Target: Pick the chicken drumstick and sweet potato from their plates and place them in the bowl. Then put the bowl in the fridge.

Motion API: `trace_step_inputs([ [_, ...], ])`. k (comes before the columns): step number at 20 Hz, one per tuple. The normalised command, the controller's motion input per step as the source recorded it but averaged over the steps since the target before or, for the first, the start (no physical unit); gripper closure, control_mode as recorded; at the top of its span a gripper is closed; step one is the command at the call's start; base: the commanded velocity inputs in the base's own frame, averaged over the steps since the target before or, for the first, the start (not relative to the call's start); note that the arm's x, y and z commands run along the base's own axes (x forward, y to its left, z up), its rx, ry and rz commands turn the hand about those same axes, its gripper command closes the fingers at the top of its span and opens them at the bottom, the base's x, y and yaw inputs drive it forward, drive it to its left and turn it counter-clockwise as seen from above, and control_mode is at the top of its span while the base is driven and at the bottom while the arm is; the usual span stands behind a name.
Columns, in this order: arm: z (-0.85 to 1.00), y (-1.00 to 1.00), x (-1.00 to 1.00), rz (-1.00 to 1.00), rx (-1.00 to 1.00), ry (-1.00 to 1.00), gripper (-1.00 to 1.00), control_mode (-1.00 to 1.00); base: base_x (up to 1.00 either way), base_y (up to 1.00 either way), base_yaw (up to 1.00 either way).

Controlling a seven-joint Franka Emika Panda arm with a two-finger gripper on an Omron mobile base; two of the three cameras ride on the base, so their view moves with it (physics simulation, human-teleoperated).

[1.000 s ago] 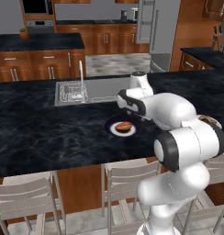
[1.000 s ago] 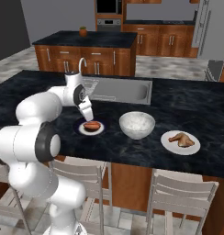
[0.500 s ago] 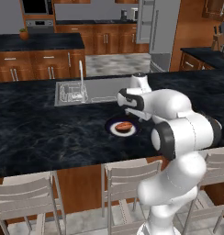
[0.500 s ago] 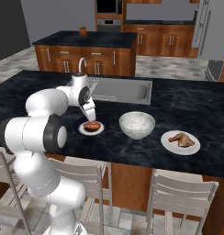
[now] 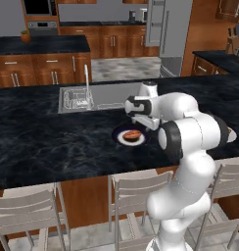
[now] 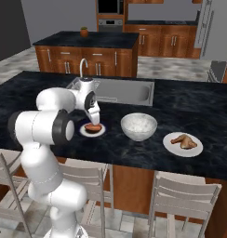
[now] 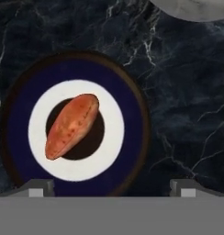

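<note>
I see the sweet potato (image 7: pixel 71 125), an orange-red tapered oval with a mottled skin, lying at a slant in the dark centre of the black-rimmed plate (image 7: pixel 127 114) on the black marbled bench (image 6: pixel 190 104). The pale round bowl (image 6: pixel 139 126) sits just right of that plate, and the chicken drumstick (image 6: pixel 184 140) rests on a white plate (image 6: pixel 171 145) further right. My gripper (image 7: pixel 112 186) hangs above the potato, pointing down, fingers spread wide and holding nothing.
</note>
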Motion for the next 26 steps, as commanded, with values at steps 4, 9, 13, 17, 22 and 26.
trace_step_inputs([
  [4,-0.25,0.0,0.31,0.0,0.02,0.0,-1.0,-1.0,0.0,0.0,0.0],
  [9,-0.24,0.0,0.31,0.0,0.0,0.02,-1.0,-1.0,0.0,0.0,0.0],
  [13,-0.26,0.0,0.28,0.0,0.0,0.04,-1.0,-1.0,0.0,0.0,0.0],
  [17,-0.23,0.0,0.38,0.0,0.0,0.04,-1.0,-1.0,0.0,0.0,0.0],
  [22,-0.24,0.0,0.25,0.0,0.0,0.07,-1.0,-1.0,0.0,0.0,0.0],
  [26,-0.24,0.0,0.2,0.0,0.0,0.06,-1.0,-1.0,0.0,0.0,0.0],
])
